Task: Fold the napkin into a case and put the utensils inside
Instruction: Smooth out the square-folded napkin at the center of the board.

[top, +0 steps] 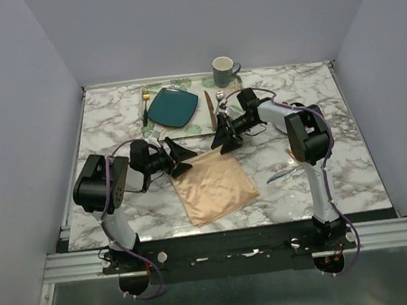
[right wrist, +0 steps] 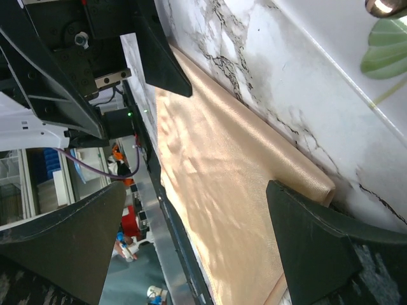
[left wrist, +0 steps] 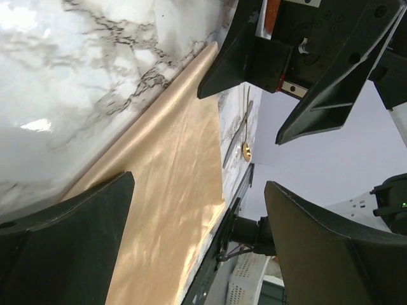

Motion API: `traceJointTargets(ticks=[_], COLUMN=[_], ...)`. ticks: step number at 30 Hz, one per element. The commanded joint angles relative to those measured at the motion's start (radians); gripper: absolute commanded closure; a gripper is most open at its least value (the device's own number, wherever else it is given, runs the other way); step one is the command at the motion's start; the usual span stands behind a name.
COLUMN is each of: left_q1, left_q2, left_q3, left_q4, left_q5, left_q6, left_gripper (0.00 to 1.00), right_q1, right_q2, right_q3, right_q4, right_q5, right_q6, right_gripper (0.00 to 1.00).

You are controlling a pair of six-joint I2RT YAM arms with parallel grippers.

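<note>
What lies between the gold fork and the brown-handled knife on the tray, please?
The teal plate lies between the fork and the knife, on the leaf-patterned tray, as the top view shows.

**Desk:** How do the two arms look from overhead?

**Photographer:** The left arm point(top: 121, 229) and right arm point(top: 320, 199) are a matched pair. Each has white tapered links between bulky black joint housings point(top: 98, 184), and purple cables point(top: 328, 184) loop alongside.

**Desk:** And the business ends?

**Photographer:** The left pincer point(top: 184, 158) and right pincer point(top: 224, 140) are matte black, with broad wedge-shaped fingers point(left wrist: 331, 254) narrowing to blunt tips. Close up, the right pincer's body carries a silver rail point(left wrist: 289, 86), an orange strip point(left wrist: 273, 16) and a small screw point(left wrist: 304, 44). The left pincer's body shows a hex bolt point(right wrist: 81, 39).
</note>
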Motion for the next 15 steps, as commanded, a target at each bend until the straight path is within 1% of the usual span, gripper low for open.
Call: traceJointTargets(ticks=[1, 7, 11, 12, 14, 15], left_q1=[0.055, 0.081, 0.089, 0.089, 0.087, 0.087], left_q2=[-0.067, -0.105, -0.153, -0.160, -0.171, -0.174], left_q3=[-0.057, -0.084, -0.100, -0.098, -0.098, -0.098], left_q4=[-0.047, -0.073, -0.093, -0.093, -0.093, -0.093], left_q5=[0.047, 0.049, 0.049, 0.046, 0.038, 0.034], left_q6=[0.069, 0.092, 0.121, 0.120, 0.121, 0.123], left_gripper=[0.01, 0.01, 0.01, 0.01, 0.01, 0.01], right_q1=[-0.008, 0.003, 0.018, 0.023, 0.023, 0.023], right_q2=[0.062, 0.047, -0.039, -0.097, -0.163, -0.243], right_q3=[-0.006, 0.012, 0.006, -0.011, -0.055, -0.116], right_q4=[-0.026, -0.047, -0.088, -0.101, -0.124, -0.131], right_q5=[0.104, 0.107, 0.083, 0.075, 0.032, 0.024], right_q6=[-0.027, -0.050, -0.084, -0.092, -0.089, -0.092], right_gripper=[0.00, 0.00, 0.00, 0.00, 0.00, 0.00])
